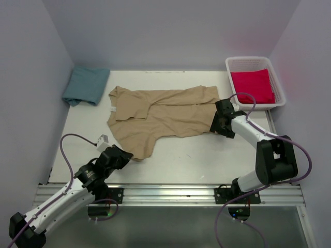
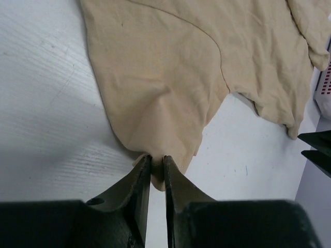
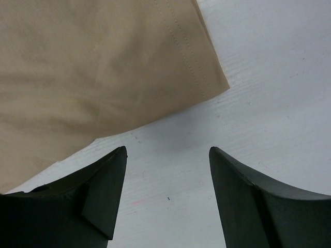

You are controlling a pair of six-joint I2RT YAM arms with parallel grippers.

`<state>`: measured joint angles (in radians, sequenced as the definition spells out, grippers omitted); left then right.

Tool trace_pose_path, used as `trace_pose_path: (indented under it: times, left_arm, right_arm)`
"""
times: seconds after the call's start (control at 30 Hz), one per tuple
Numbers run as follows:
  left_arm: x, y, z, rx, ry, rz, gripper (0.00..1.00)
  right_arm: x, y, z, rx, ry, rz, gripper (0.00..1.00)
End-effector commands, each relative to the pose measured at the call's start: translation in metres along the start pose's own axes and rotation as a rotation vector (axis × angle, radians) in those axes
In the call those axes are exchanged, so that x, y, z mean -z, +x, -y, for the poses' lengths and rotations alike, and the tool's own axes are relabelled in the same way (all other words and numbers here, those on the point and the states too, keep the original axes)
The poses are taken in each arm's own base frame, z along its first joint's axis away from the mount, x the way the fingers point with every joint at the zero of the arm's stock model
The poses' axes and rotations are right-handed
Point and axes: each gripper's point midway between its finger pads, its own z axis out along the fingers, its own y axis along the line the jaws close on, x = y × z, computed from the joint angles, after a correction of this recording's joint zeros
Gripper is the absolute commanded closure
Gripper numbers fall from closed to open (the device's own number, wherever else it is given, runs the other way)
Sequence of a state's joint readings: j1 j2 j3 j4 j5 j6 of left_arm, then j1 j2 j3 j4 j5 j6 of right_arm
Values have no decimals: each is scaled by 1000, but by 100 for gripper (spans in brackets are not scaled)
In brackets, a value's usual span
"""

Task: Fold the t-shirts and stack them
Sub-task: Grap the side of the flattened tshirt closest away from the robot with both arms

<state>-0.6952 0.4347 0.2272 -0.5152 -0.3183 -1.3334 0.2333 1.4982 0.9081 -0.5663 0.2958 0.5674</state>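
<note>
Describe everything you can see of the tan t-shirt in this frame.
The tan t-shirt is soft, plain beige cloth, lying wrinkled and partly folded over itself on the white table, collar toward the left, stitched hem toward the right. The left gripper pinches its near corner. The right gripper hangs open by the hem corner.

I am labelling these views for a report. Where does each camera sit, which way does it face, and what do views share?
Top external: fixed above and behind the arms, facing down on the table; both arms, left pincer and right pincer show.
Left wrist: on the left arm, looking along its shut pincer at the tan t-shirt corner it pinches.
Right wrist: on the right arm, looking down past its open pincer at the shirt's hem corner.
Shared: all three show the tan t-shirt.
</note>
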Motion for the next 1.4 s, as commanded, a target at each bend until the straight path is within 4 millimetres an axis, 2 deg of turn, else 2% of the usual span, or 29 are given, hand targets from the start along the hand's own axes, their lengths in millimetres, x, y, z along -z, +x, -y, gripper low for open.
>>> trace_pose_path:
  times: [0.0,0.2,0.3,0.37,0.4,0.47,0.5,0.6,0.7,0.87,1.03,1.2,1.27,1.37]
  left_arm:
    - [5,-6,11,-6,26,16,81]
    - [5,-4,15,-17,40,3,100]
    - [11,-11,23,-28,52,20,100]
    - [21,-22,34,-43,62,46,100]
    - [31,-35,48,-50,84,78,100]
    - [43,-47,56,-72,81,106,100]
    - [56,-60,68,-89,95,139,100]
    - [79,-82,89,-110,122,196,100]
    - [93,-95,100,-120,137,228,100]
    - [104,-105,105,-121,145,262,100]
    - [109,-112,106,-127,143,288,100]
    - [110,-115,106,-134,131,297,100]
    - [109,-114,105,-135,128,294,100]
    - [109,-115,103,-134,122,299,100]
  right_arm:
    - [5,-12,1,-17,-10,52,32]
    - [1,-9,9,-33,34,42,32]
    - [-1,-10,19,-67,89,43,33]
    - [-1,-13,28,-90,136,49,28]
    - [-3,-13,31,-101,151,47,25]
    - [-3,-15,38,-124,178,55,22]
    - [-2,-17,40,-142,184,59,21]
    - [-1,-19,45,-173,194,70,21]
    - [-1,-20,46,-181,192,73,21]
    - [-7,-16,42,-184,164,60,23]
    - [-16,-8,23,-193,58,17,32]
    - [-22,-1,11,-204,0,-17,59]
    - [-24,3,11,-207,-1,-27,63]
    - [-26,10,12,-219,0,-47,63]
